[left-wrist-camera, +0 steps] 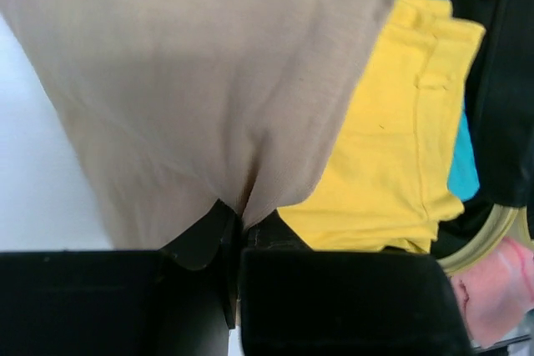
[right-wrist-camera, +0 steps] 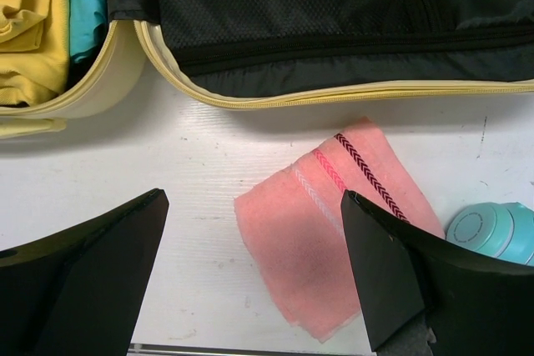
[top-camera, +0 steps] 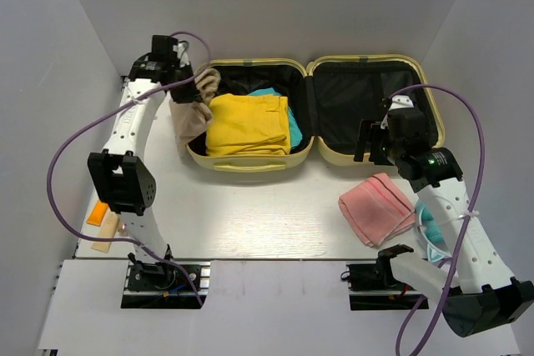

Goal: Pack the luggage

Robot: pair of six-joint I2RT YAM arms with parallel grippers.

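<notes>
The desk [top-camera: 250, 223] fills the lower two thirds of the overhead frame. On it, across the upper middle, the luggage [top-camera: 250, 163] lies open and flat, its long axis running left to right. The right half shows only black lining. The left half holds a folded yellow garment [top-camera: 248, 125] with a teal garment [top-camera: 294, 122] showing at its right edge.

A beige garment [top-camera: 188, 118] hangs at the left rim of the luggage, draped mostly outside the shell. Whether its lower end touches the desk cannot be told. The left pincer [left-wrist-camera: 240, 227] is clenched on a fold of this cloth. In its wrist view the yellow garment lies to the right of the cloth.

So the coming move likely turns on this: the filled half lies just to the right of the left pincer [top-camera: 193, 87] in the overhead frame, and the left arm is much the nearer one to it. Carrying the cloth rightward over the rim would seem to be what remains.

A pink towel [top-camera: 377, 206] lies on the desk at lower right, below the luggage's empty half, apart from the rim, its stripes running diagonally. The right pincer [right-wrist-camera: 250, 206] hovers above it, released, jaws wide, grasping nothing. A small teal round thing [right-wrist-camera: 492, 231] sits just beside the towel.
</notes>
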